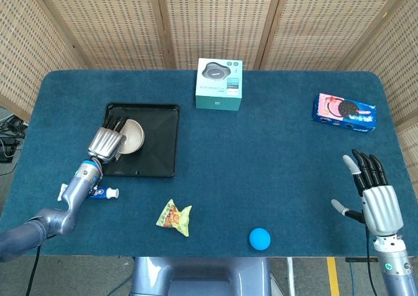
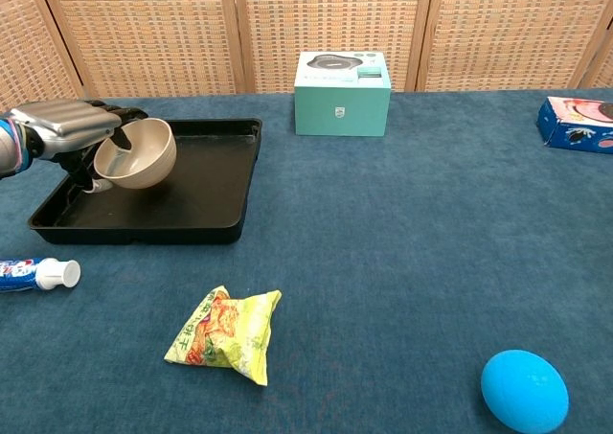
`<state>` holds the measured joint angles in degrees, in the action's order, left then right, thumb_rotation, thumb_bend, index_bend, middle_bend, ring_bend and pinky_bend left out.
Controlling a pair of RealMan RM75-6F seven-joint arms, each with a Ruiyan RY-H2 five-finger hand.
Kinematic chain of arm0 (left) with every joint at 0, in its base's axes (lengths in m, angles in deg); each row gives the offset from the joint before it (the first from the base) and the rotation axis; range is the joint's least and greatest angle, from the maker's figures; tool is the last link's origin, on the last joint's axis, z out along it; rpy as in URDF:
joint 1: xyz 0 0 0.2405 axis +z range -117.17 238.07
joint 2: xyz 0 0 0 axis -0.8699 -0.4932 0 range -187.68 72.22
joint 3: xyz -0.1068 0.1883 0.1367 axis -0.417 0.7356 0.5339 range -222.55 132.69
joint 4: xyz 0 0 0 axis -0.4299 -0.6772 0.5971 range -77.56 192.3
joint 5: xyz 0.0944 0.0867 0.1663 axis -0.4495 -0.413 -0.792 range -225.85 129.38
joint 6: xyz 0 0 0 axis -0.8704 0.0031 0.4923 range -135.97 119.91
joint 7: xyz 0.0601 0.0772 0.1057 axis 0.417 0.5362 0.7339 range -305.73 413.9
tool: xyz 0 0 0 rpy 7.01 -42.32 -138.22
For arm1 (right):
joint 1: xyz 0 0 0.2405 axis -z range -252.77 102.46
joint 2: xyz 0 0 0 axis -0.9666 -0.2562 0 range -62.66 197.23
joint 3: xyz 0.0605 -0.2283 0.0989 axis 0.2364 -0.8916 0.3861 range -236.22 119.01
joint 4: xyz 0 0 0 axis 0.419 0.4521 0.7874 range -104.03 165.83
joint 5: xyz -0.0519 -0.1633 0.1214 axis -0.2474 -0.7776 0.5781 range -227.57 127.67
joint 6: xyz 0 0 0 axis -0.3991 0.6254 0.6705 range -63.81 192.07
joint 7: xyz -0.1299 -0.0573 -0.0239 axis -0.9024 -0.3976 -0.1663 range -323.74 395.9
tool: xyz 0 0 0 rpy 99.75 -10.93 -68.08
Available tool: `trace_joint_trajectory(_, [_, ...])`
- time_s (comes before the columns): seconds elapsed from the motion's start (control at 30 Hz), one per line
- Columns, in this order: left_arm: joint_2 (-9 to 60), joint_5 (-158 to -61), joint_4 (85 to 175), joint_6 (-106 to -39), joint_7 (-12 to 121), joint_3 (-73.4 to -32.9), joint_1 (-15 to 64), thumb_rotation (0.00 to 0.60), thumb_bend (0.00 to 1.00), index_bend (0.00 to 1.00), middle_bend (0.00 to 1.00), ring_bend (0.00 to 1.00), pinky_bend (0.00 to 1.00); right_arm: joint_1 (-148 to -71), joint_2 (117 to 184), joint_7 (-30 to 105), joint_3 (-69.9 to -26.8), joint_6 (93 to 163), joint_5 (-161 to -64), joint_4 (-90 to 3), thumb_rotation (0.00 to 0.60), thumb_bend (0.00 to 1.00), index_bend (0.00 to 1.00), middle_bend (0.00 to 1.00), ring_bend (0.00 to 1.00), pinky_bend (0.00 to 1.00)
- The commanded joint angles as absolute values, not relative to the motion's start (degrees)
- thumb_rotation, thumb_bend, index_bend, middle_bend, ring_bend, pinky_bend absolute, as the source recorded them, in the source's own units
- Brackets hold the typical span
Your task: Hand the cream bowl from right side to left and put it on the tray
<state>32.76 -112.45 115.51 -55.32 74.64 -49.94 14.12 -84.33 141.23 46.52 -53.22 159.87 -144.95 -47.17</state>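
My left hand grips the cream bowl by its rim and holds it tilted over the left part of the black tray. In the chest view the bowl's low edge is close to the tray floor; I cannot tell whether it touches. My right hand hangs at the table's near right corner with its fingers spread and nothing in it. The chest view does not show the right hand.
A teal box stands to the right of the tray's back corner. A toothpaste tube and a yellow snack bag lie in front of the tray. A blue ball and a cookie pack sit to the right.
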Motion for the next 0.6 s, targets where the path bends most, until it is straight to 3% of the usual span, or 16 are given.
trace_joint_trajectory(0.03, [33.3,-112.5,115.1,-54.9,74.8,-50.4,13.8,0.6,0.42,0.65,0.0,0.0,0.0,-84.3,141.3,46.6,-53.3,159.8,-145.0,-47.1,0.6,0.23,0.05,0.0,0.0,0.0])
trace_joint_trajectory(0.3, [33.8,-112.5,115.6,-54.0,75.8,-51.2,13.1,0.6,0.42,0.62,0.0,0.0,0.0,-84.3,141.3,47.1,-53.2,160.1,-145.0,-46.8,0.6,0.23,0.05,0.0,0.0,0.0])
trace_joint_trajectory(0.47, [32.8,-111.2,117.1,-52.5,77.5,-51.3,12.9,0.6,0.34,0.34,0.0,0.0,0.0,-84.3,141.4,47.3,-53.1,160.2,-145.1,-46.7,0.6,0.23,0.05,0.0,0.0,0.0])
trace_joint_trajectory(0.6, [32.3,-110.2,118.1,-52.5,78.5,-51.6,13.0,0.6,0.3,0.18,0.0,0.0,0.0,-84.3,141.3,47.3,-53.2,160.3,-145.2,-46.8,0.6,0.23,0.05,0.0,0.0,0.0])
